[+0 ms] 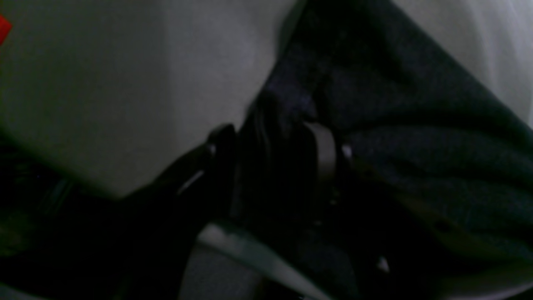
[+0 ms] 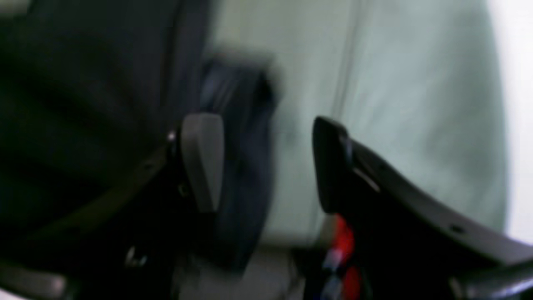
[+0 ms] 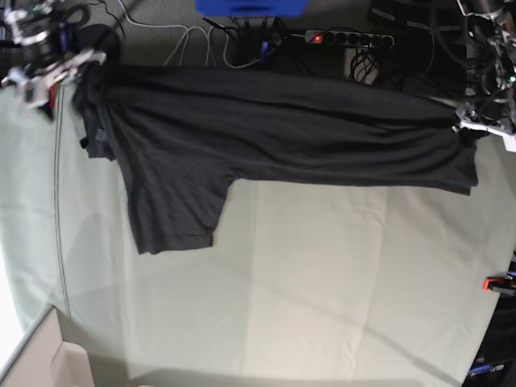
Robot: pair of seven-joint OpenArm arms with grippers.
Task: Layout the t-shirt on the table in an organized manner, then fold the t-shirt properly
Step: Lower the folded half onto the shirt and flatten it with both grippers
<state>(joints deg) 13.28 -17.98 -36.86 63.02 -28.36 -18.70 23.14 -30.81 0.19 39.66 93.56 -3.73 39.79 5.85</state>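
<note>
The dark charcoal t-shirt (image 3: pixel 282 137) is spread in a long band across the far side of the table (image 3: pixel 322 282), one sleeve reaching toward me. My right gripper (image 3: pixel 76 68) is at the shirt's left end and my left gripper (image 3: pixel 472 125) at its right end. In the right wrist view the right gripper (image 2: pixel 266 166) is open, and a blurred fold of t-shirt (image 2: pixel 241 166) hangs beside its left finger (image 2: pixel 202 162). In the left wrist view the left gripper (image 1: pixel 275 150) has its jaws apart, with bunched t-shirt (image 1: pixel 416 125) fabric lying in the gap.
A red clamp (image 3: pixel 496 283) sits at the table's right edge, and another red clamp (image 1: pixel 3 27) shows in the right wrist view. A power strip (image 3: pixel 347 38) and tangled cables lie beyond the far edge. A pale box (image 3: pixel 48 355) stands at the near left corner.
</note>
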